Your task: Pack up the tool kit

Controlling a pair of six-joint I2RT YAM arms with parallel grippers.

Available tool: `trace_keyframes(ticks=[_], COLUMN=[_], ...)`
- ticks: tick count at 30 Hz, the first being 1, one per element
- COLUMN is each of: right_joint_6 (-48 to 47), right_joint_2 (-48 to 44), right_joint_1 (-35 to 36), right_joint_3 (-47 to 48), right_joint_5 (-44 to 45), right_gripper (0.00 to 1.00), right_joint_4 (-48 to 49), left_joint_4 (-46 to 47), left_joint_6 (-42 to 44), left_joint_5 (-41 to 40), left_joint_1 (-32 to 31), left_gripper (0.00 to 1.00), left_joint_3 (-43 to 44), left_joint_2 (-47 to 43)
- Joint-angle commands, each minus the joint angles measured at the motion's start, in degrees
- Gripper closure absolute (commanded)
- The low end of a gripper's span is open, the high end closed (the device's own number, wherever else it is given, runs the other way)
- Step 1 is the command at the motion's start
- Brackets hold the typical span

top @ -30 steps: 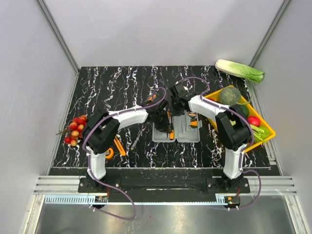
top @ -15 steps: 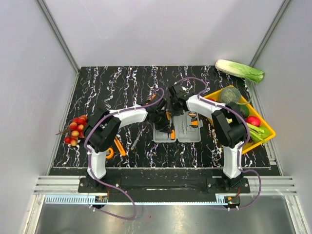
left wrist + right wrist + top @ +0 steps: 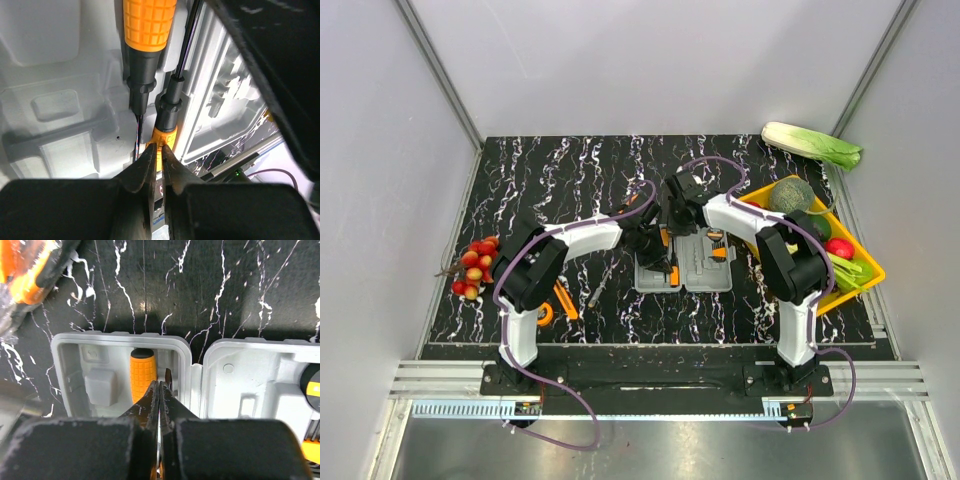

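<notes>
an orange-handled screwdriver point(image 3: 143, 372) is laid in the case point(image 3: 705, 277), in line with the closed right hand point(image 3: 159, 385). a slimmer screwdriver point(image 3: 169, 107) beside it is touched by the left hand point(image 3: 159, 150).

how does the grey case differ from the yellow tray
The grey case lies open in two flat halves at the middle of the table; the yellow tray is a single bin at the right edge. The grey case sits square to the table's near edge, the yellow tray skewed. The case holds orange-and-black tools, the tray vegetables. Both rest on the table with things in them.
</notes>
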Motion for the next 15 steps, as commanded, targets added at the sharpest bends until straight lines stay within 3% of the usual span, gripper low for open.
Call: trace_keyframes(ticks=[1, 7, 15], right_joint_6=[-2.3, -2.7, -2.5], right_joint_2=[-5.9, -3.4, -0.4], right_joint_1=[-0.4, -0.3, -0.3], right_joint_3=[2.0, 2.6, 2.1], right_joint_5=[3.1, 3.0, 2.1], right_gripper=[0.97, 0.96, 0.97], right_joint_4=[1.5, -0.5, -1.1], left_joint_4=[-1.4, -1.4, -2.2], left_joint_6=[1.2, 1.8, 1.7], left_joint_5=[-1.3, -0.7, -0.5], left_joint_1=[0.1, 0.1, 0.2], left_gripper=[0.84, 0.72, 0.76], left_joint_3=[1.3, 1.6, 1.4], left_joint_2=[1.2, 1.6, 2.4])
